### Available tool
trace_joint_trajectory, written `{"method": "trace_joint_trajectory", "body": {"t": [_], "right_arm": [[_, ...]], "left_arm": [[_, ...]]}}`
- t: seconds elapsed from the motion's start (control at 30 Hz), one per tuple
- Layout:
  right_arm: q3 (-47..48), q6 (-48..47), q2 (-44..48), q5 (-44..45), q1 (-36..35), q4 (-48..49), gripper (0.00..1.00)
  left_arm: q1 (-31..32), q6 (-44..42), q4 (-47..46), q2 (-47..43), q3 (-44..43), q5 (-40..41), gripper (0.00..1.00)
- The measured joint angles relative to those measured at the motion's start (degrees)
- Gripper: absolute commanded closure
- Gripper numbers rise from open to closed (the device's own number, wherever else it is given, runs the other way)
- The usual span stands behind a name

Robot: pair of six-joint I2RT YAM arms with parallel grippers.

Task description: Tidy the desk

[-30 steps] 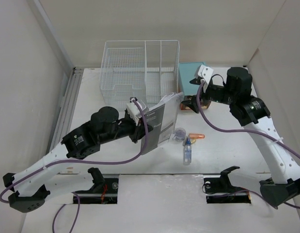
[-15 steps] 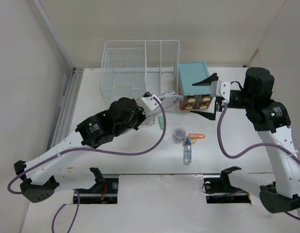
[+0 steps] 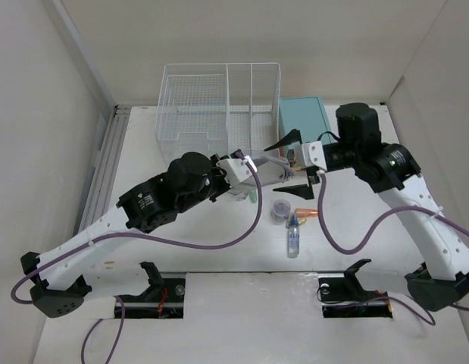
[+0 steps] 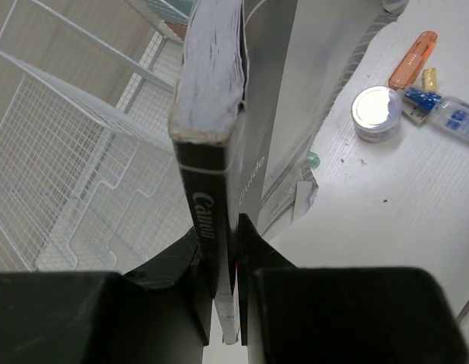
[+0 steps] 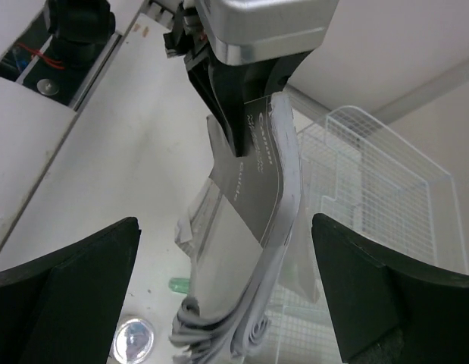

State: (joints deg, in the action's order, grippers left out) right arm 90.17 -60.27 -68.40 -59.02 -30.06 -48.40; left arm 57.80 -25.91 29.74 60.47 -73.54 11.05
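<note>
The left tool [image 4: 236, 227] pinches a thick black softcover manual [image 4: 219, 114] lettered "Canon" and "guide", held edge-up over the flat matte white counter [image 3: 139, 152], whose long axis is unclear. The right tool [image 3: 293, 167] gapes wide and empty around the manual's far end.

The worktop [image 3: 136, 159] is a large, flat, matte white rectangle lying level, filling the middle of the top view from the lower third to the upper third of the frame; close up, its surface shows a few small dark specks
</note>
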Motion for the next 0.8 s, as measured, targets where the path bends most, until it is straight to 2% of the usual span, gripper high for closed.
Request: {"method": "trace_joint_trajectory", "body": {"t": [0.2,0.43,0.6,0.8], "right_arm": [[0.0,2.21,-3.72,3.28,-2.75,1.95,0.0],[-1.25,8.46,-4.22,9.33,-5.14,9.92,0.02],[-2.1,10.88,-5.73,13.94,-5.27,12.04,0.21],[-4.48,11.37,-6.27,16.55,-5.27,11.45,0.35]], "left_arm": [[0.0,-0.9,0.15,0.28,-0.22,-2.56,1.0],[0.0,-1.05,0.11,0.66,-0.66,-5.42,1.0],[0.0,-1.01,0.04,0.31,-0.66,-6.29,1.0],[0.0,-1.07,0.09,-1.18,-0.66,-5.57,1.0]]}}
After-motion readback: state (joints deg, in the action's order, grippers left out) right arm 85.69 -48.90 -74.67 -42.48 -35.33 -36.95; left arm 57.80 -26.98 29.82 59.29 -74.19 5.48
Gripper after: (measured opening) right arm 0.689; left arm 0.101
